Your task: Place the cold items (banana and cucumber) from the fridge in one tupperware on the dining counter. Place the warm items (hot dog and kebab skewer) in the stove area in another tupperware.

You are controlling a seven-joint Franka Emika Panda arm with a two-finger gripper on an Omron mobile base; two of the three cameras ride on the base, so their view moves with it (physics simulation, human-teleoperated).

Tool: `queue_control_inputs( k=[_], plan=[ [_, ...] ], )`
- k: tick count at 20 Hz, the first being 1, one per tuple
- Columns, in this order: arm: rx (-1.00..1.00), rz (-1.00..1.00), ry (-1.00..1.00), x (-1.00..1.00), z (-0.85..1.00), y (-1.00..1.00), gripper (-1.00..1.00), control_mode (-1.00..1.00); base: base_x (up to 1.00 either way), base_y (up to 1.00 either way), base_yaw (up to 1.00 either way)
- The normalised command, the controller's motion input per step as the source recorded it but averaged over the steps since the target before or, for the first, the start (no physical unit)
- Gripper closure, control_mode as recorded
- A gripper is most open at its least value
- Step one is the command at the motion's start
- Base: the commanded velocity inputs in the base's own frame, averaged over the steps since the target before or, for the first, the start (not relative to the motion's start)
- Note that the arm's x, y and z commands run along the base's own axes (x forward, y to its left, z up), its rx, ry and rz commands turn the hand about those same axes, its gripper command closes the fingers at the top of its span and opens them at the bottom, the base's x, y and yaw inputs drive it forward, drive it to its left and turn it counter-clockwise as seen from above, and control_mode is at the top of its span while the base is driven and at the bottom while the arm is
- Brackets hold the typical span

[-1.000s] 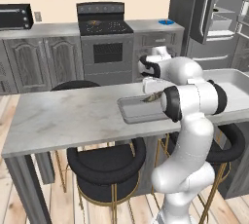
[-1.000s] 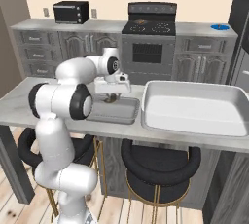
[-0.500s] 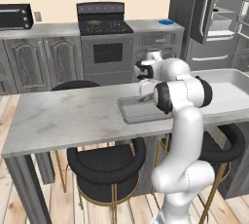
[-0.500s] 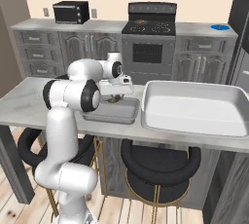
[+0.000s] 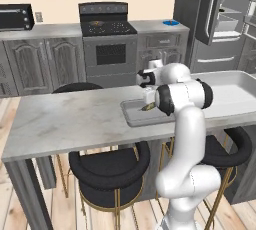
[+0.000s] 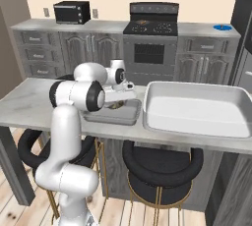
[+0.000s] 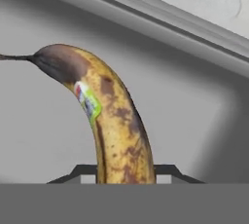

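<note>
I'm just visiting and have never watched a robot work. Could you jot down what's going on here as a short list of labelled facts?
Place: kitchen, marble counter with black stools
Gripper: closed on the banana
Banana: yellow with brown spots and a sticker, held just above the small tray's floor
Small tray: grey, beside the large tray
Large tray: nothing in it
Background: stove, fridge with its door open

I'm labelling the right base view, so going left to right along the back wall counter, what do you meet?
Toaster oven → stove → blue dish on the counter by the fridge.
</note>
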Motion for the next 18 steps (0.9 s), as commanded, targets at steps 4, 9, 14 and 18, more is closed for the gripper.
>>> queue_control_inputs(
  k=[4, 9, 14, 18],
  plan=[
    [0.0, 0.07, 0.03, 0.21, -0.18, 0.0, 1.0, -1.0, 0.0, 0.0, 0.0],
    [0.0, 0.07, 0.05, 0.09, -0.13, 0.0, -1.0, -1.0, 0.0, 0.0, 0.0],
    [0.0, 0.04, 0.01, 0.06, -0.02, 0.0, -1.0, -1.0, 0.0, 0.0, 0.0],
    [0.0, 0.01, 0.0, 0.11, 0.0, 0.01, -1.0, -1.0, 0.0, 0.0, 0.0]
  ],
)
